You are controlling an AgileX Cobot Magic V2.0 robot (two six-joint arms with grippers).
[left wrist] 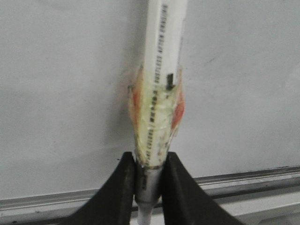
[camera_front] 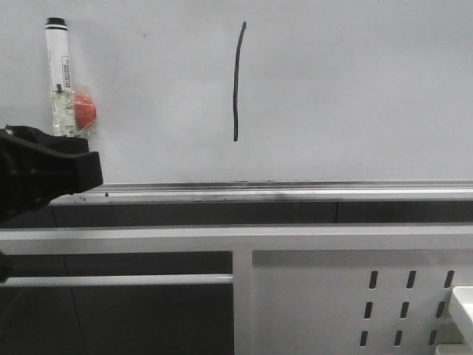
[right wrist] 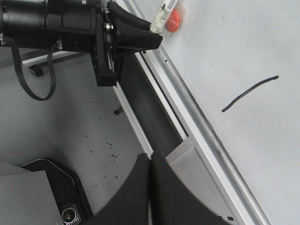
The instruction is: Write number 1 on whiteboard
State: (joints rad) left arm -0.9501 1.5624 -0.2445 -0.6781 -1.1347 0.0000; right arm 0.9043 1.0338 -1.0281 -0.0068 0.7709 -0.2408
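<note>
Black, thin, slightly wavy vertical marker stroke, the number 1 (camera_front: 236, 81), stands on the large glossy white-grey whiteboard (camera_front: 355, 89), mid-board, well above the silver rail along its lower edge. Judged: writing step done; one stroke reads as complete.

Left gripper (left wrist: 149, 180) clamped on the white marker pen with tape and red wrap (camera_front: 59, 74), pen upright, well left of the stroke. Whether its tip touches the board cannot be told.

Right gripper (right wrist: 150, 187): fingers pressed together, nothing between them, off the board.

Left to do, judged: perhaps only withdrawing the pen.
</note>
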